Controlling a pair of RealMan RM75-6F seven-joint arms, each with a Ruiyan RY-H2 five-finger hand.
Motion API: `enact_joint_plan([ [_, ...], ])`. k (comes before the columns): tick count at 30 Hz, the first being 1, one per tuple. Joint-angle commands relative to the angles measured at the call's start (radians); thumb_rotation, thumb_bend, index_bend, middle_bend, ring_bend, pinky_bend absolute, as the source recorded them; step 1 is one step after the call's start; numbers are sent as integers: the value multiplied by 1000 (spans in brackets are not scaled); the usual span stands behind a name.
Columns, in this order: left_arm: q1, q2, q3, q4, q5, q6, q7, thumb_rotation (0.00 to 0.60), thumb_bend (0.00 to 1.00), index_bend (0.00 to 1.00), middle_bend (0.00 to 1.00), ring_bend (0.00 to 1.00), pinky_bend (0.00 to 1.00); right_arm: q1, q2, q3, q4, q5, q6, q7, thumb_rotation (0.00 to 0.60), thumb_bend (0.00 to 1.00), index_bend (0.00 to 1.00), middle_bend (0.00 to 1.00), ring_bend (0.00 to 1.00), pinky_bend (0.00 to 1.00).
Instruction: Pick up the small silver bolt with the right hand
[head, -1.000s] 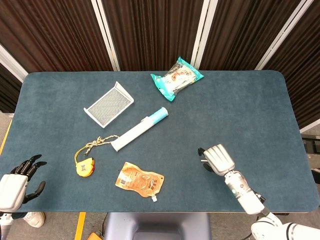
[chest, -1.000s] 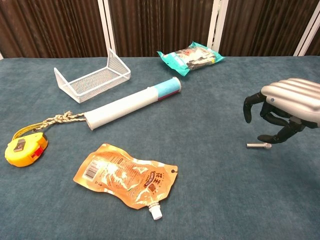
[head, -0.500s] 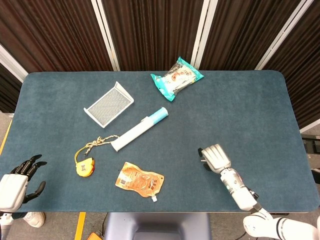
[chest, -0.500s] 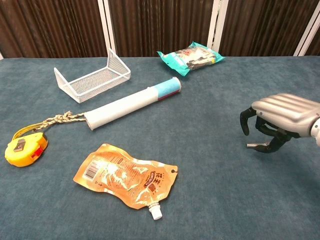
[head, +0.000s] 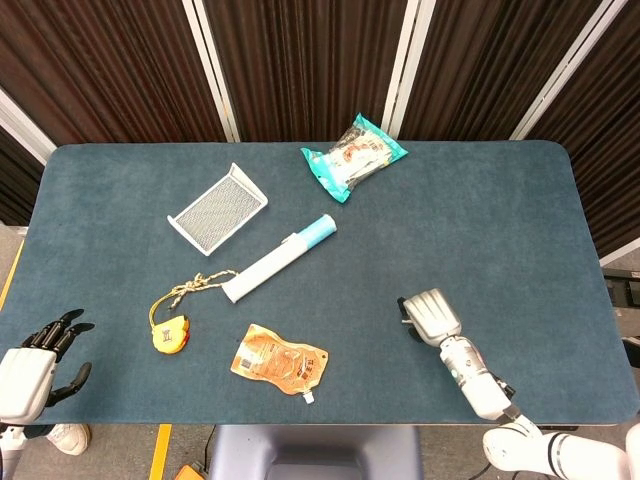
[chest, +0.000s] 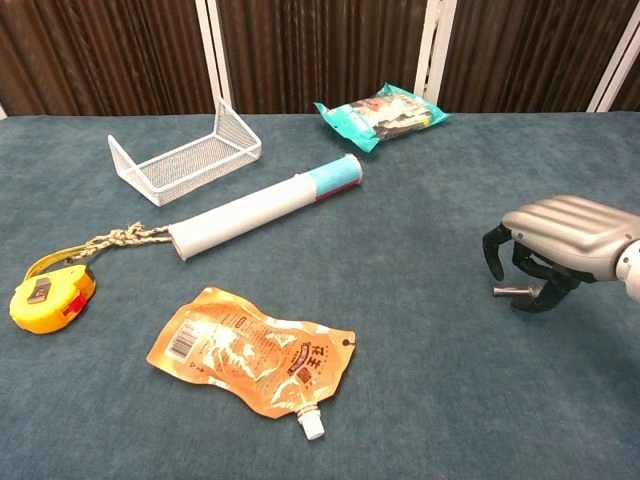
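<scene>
The small silver bolt (chest: 510, 291) lies at table level near the right front of the blue table (chest: 420, 400). My right hand (chest: 560, 240) sits low over it, palm down. Its thumb is at the bolt's right end, the fingers not yet closed on it, and the left end sticks out. In the head view the right hand (head: 432, 316) hides all but the bolt's left end. My left hand (head: 25, 370) hangs off the table's front left corner, fingers apart, holding nothing.
A white wire basket (chest: 185, 155), a white-and-blue tube (chest: 265, 205), a yellow tape measure (chest: 45, 290) with a cord and an orange pouch (chest: 250, 350) lie to the left. A teal snack pack (chest: 380, 110) lies at the back.
My right hand has dropped lower over the bolt and its fingers have barely curled further. The bolt has barely shifted. The left hand has not moved.
</scene>
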Motion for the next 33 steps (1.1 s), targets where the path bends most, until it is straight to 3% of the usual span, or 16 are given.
enact_joint_plan([
  [1, 0, 0, 0, 0, 0, 0, 0, 600, 370, 270, 148, 240, 420, 6, -8, -3, 10, 4, -4, -2, 600, 341, 625, 1000, 1000, 963],
  [20, -1, 0, 0, 1, 2, 1, -2, 600, 370, 270, 148, 240, 420, 22, -34, -19, 61, 2, -5, 33, 600, 360, 655, 1000, 1000, 969],
  [33, -2, -1, 0, 1, 3, 1, 2, 600, 369, 270, 147, 240, 420, 17, -23, -28, 55, -24, 25, 63, 600, 444, 799, 1000, 1000, 984],
])
